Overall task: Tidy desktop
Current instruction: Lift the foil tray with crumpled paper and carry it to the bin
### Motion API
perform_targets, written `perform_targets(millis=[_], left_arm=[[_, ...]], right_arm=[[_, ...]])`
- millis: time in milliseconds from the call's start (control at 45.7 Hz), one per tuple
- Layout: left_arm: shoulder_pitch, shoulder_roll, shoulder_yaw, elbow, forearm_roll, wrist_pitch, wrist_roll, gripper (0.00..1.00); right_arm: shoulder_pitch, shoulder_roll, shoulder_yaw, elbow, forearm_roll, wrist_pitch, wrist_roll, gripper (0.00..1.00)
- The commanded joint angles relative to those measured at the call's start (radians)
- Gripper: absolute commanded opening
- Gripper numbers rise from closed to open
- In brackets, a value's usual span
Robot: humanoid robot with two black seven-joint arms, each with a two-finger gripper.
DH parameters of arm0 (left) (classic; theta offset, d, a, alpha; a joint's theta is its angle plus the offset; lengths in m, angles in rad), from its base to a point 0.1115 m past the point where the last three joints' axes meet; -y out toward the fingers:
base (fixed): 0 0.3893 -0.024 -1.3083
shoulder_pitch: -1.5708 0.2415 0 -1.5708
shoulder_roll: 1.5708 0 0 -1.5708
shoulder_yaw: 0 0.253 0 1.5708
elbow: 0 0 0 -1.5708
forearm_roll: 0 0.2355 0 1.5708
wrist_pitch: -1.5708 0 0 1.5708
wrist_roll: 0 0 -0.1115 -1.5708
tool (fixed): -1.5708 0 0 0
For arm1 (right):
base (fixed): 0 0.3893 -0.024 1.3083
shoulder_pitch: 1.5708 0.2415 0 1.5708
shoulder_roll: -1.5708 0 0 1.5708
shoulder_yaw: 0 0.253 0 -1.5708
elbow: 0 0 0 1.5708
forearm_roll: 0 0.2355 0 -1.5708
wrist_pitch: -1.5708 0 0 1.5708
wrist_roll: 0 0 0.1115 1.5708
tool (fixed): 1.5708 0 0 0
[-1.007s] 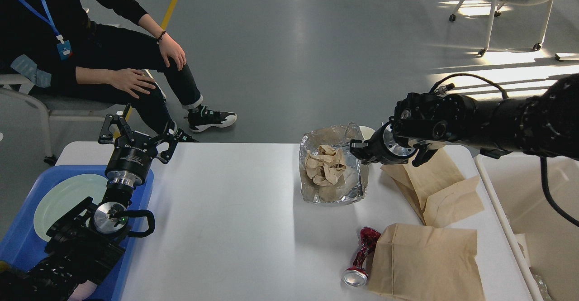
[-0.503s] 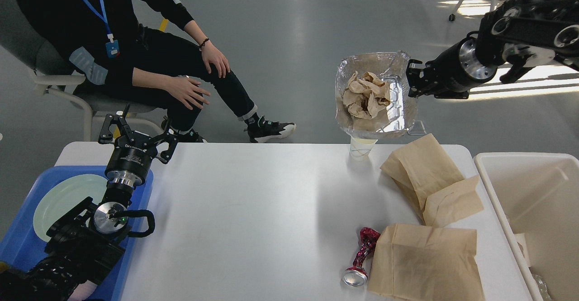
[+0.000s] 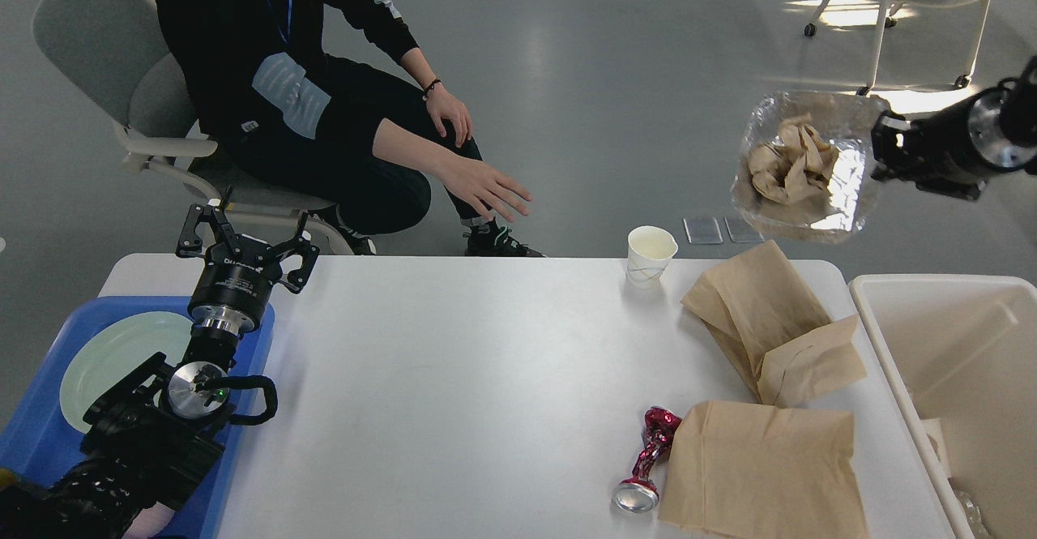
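The white desktop [image 3: 454, 377] carries a paper cup [image 3: 650, 254], two brown paper bags [image 3: 770, 320] [image 3: 766, 470] and a crushed red can [image 3: 646, 462]. My right gripper [image 3: 881, 150] is shut on the right rim of a foil tray [image 3: 842, 190] with crumpled brown paper [image 3: 790, 170] in it. It holds the tray high in the air, beyond the desktop's far right corner. My left gripper [image 3: 245, 239] is open and empty above the far left of the desktop, by the blue tray [image 3: 49, 434].
A pale green plate [image 3: 113, 352] lies in the blue tray at the left. A white bin [image 3: 956, 377] stands off the desktop's right edge. A seated person [image 3: 324, 109] is beyond the far edge, one hand [image 3: 486, 190] reaching out low.
My right gripper has lifted the foil tray off the desktop and carried it up and to the right. The paper cup behind it now shows. The person has shifted right. My left arm is still.
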Motion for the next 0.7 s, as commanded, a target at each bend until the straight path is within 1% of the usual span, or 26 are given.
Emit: perform_targets(millis=[0, 219, 328, 460, 635, 657, 678], left_arm=[[0.0, 0.0, 0.0, 0.0, 0.0, 0.0, 0.0, 0.96], [0.0, 0.0, 0.0, 0.0, 0.0, 0.0, 0.0, 0.96], [0.0, 0.0, 0.0, 0.0, 0.0, 0.0, 0.0, 0.96], [0.0, 0.0, 0.0, -0.001, 0.0, 0.0, 0.0, 0.96], [0.0, 0.0, 0.0, 0.0, 0.0, 0.0, 0.0, 0.96], [0.0, 0.0, 0.0, 0.0, 0.0, 0.0, 0.001, 0.96], [0.0, 0.0, 0.0, 0.0, 0.0, 0.0, 0.001, 0.96]], right_arm=[[-0.123, -0.049, 0.001, -0.034, 0.001, -0.102, 0.0, 0.0], [-0.287, -0.121, 0.058, -0.045, 0.017, -0.234, 0.0, 0.0], [-0.378, -0.13, 0.095, -0.06, 0.018, -0.3, 0.0, 0.0], [-0.456, -0.13, 0.107, -0.086, 0.02, -0.331, -0.001, 0.0], [-0.514, -0.132, 0.107, -0.091, 0.018, -0.341, 0.0, 0.0], [-0.516, -0.132, 0.107, -0.091, 0.018, -0.346, 0.0, 0.04], [-0.517, -0.133, 0.107, -0.091, 0.018, -0.351, 0.0, 0.19]])
